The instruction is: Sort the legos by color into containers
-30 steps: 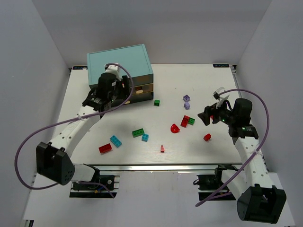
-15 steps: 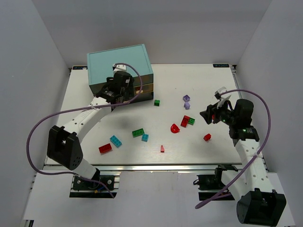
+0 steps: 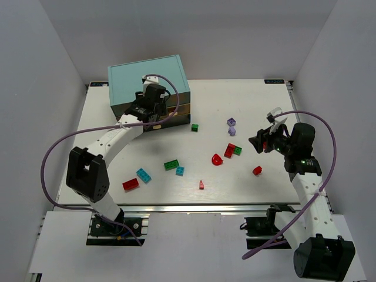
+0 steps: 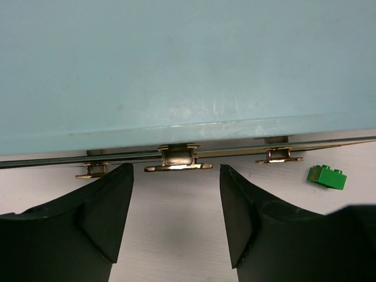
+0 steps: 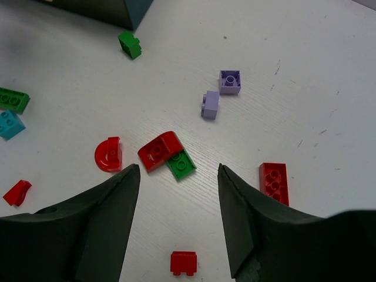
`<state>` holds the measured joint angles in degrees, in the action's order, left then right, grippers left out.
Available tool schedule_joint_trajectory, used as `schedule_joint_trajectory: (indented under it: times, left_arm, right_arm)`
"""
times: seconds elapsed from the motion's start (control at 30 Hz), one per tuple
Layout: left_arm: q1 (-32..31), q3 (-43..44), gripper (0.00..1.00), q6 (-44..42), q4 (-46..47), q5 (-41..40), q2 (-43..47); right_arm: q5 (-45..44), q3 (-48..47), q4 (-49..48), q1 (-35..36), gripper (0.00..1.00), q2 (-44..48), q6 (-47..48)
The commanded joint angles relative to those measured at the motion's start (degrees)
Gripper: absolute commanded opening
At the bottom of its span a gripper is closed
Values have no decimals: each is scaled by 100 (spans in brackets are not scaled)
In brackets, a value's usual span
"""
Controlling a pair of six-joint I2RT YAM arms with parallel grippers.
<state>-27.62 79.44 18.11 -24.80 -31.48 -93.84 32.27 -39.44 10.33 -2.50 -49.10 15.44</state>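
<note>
Legos (image 3: 171,165) in red, green, cyan and lavender lie scattered over the white surface (image 3: 117,147), seen from above, in front of the light teal cabinet (image 3: 150,76) with its small brown-fronted drawers (image 3: 176,110). The left fingers (image 3: 154,119) sit at those drawer fronts and the right fingers (image 3: 257,141) hang near the right-hand pieces. From the left wrist, the fingers stand well apart and empty, flanking a pale drawer knob (image 4: 178,158) without touching it, and a small green brick (image 4: 326,176) lies just right. From the right wrist, the fingers are spread wide, holding nothing, above a red piece (image 5: 160,150) touching a green plate (image 5: 181,164). Two lavender blocks (image 5: 229,82) lie beyond.
</note>
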Motion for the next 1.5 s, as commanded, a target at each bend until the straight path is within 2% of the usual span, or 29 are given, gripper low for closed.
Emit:
schedule_joint_trajectory:
  times: [0.0, 0.23, 0.37, 0.4, 0.5, 0.7, 0.93, 1.33, 1.37, 1.47]
  left_arm:
    - [-25, 265, 70, 61, 98, -165, 42]
    - [28, 371, 60, 88, 115, -297, -108]
    - [81, 449, 36, 79, 98, -271, -152]
    - [81, 450, 28, 79, 63, -253, -152]
    - [19, 336, 18, 70, 71, -148, -82]
    - [19, -639, 11, 237, 308, 703, 768]
    - [19, -1571, 11, 404, 291, 1433, 1649]
    - [19, -2415, 11, 395, 230, 1856, 2405]
    - [19, -2450, 12, 378, 230, 1830, 2484]
    - [19, -2538, 42, 342, 221, 1778, 2572]
  right_arm:
    - [-46, -20, -259, 4, 61, 76, -32]
    - [-54, -11, -251, 4, 60, 85, -24]
    - [-54, -11, -242, 4, 60, 76, -24]
    - [-46, -11, -250, -5, 60, 67, -24]
    - [-37, -11, -259, 4, 60, 67, -24]
    - [-37, -11, -251, -5, 59, 59, -15]
    - [-45, 6, -259, 4, 59, 15, -24]
    - [-72, 33, -303, -5, 59, -21, -33]
    - [-72, 33, -303, -13, 60, -38, -15]
    - [-19, 33, -277, 4, 64, -56, 29]
